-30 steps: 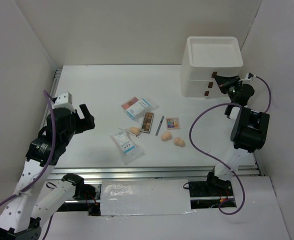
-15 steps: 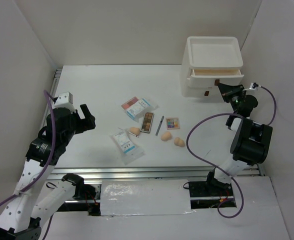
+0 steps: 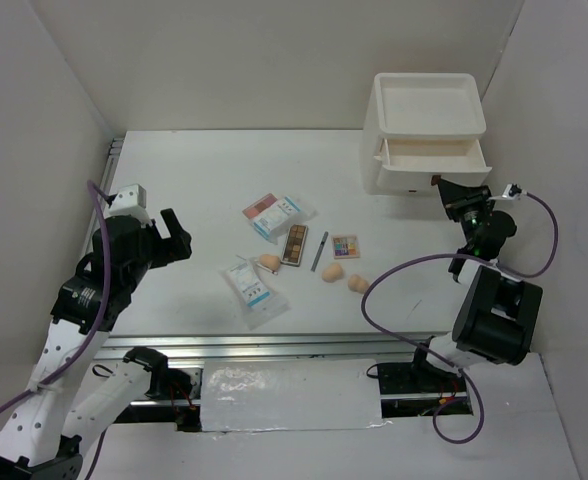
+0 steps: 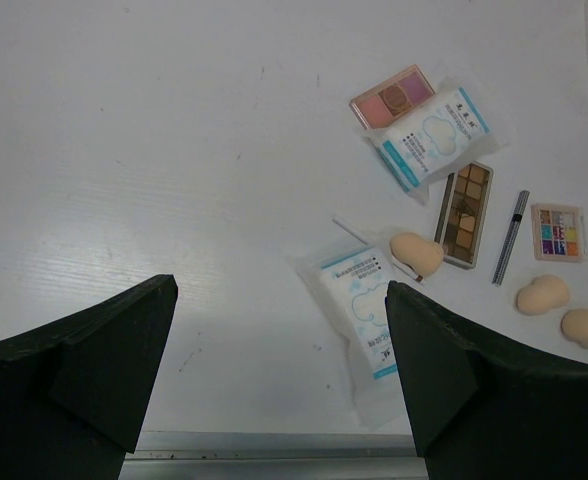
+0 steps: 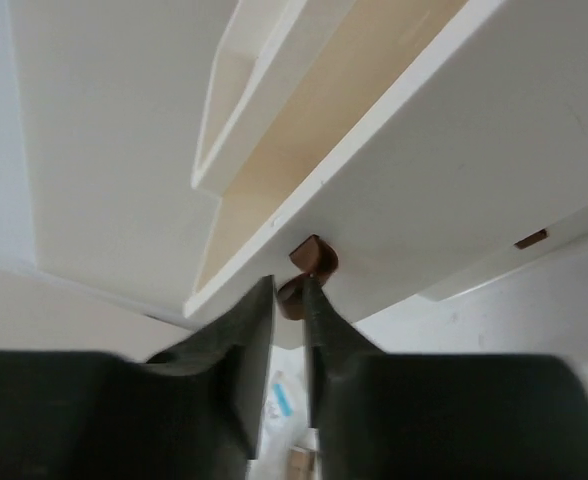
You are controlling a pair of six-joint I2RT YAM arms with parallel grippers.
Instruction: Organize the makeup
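Peering between the right gripper's (image 5: 290, 291) fingers (image 5: 242, 335), the right wrist view shows only slivers of the makeup far below: a scrap of blue-printed sachet (image 5: 279, 398) and a corner of a brown palette, too small to read. The white drawer unit (image 3: 424, 110) takes up much of that view and is cut off at the top and right. The inside of its pulled-out drawer (image 3: 429, 155) shows bare as far as can be seen.

Those fingers stand a sliver apart with the drawer's brown pull tab (image 5: 312, 258) at their tips. Both tips seem to touch it, but I cannot tell whether they are pinching it or have let go.

The left gripper (image 4: 279, 300) is spread wide and holds nothing. Its fingertips (image 4: 134, 330) hang above bare table (image 4: 174, 150). All the makeup lies beyond and to the side of the right-hand finger:
- a lower sachet (image 4: 364, 315) is just beside that fingertip
- a peach sponge (image 4: 416, 253) is near its tip, resting against the brown palette (image 4: 464, 213)
- the grey pencil (image 4: 510, 236) is beside the palette
- the multicoloured palette (image 4: 557, 231) is past the pencil
- two more sponges (image 4: 542, 294) (image 4: 585, 327) are past the pencil, nearer the view's lower edge
- the pink compact (image 4: 393, 96) is farther ahead, one edge hidden under another sachet (image 4: 432, 135)

A thin white strip pokes out beside the first sponge; I cannot tell what it is.
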